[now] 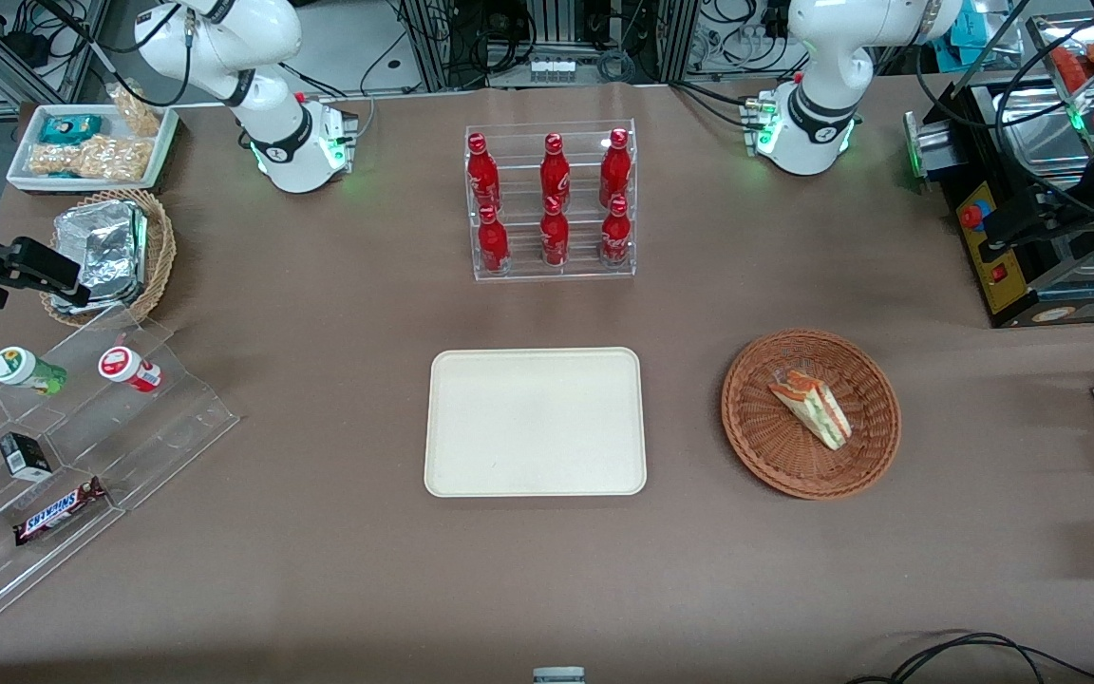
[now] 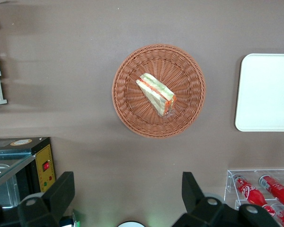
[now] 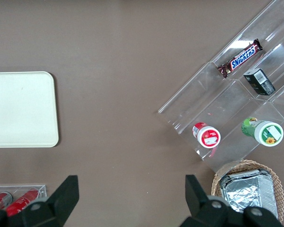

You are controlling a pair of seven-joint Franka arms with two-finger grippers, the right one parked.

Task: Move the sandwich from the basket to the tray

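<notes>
The sandwich point(image 1: 813, 407), a clear-wrapped wedge with white bread and red and green filling, lies in the reddish-brown wicker basket point(image 1: 763, 454) toward the working arm's end of the table. The cream tray point(image 1: 536, 421) lies flat beside the basket, at mid-table, with nothing on it. My left gripper point(image 1: 1008, 228) hangs high above the table, farther from the front camera than the basket, open and empty. In the left wrist view the gripper point(image 2: 128, 182) stands apart from the basket point(image 2: 128, 113), the sandwich point(image 2: 156, 93) and the tray point(image 2: 267, 94).
A clear rack of red bottles point(image 1: 552, 204) stands farther from the front camera than the tray. A black machine with a yellow panel point(image 1: 998, 256) stands near my gripper. A tan basket of foil packages point(image 1: 110, 252) and acrylic snack steps point(image 1: 82, 446) lie toward the parked arm's end.
</notes>
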